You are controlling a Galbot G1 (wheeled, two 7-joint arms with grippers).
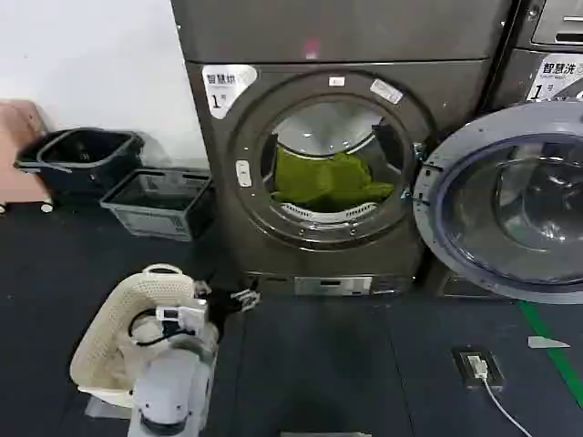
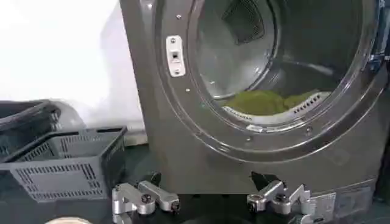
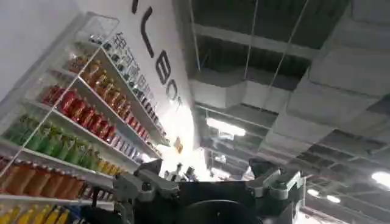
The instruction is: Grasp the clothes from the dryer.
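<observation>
The dryer [image 1: 219,173] is a dark grey front-loader with a white label marked "1". Its round glass door [image 1: 510,205] is swung open to the right. The clothes [image 1: 328,182], an olive-green bundle, lie at the bottom of the drum and also show in the left wrist view, clothes [image 2: 262,102]. My left gripper [image 1: 225,293] hangs low in front of the dryer's lower left corner, well below the porthole. It is open, left gripper [image 2: 207,179], with nothing between its fingers. My right gripper [image 3: 207,173] points up at the ceiling, open and empty.
A cream woven basket [image 1: 109,328] stands on the dark floor beside my left arm. A grey crate [image 1: 159,202] and a dark bin [image 1: 86,159] sit against the white wall on the left. A floor socket with a cable [image 1: 478,367] lies at the right.
</observation>
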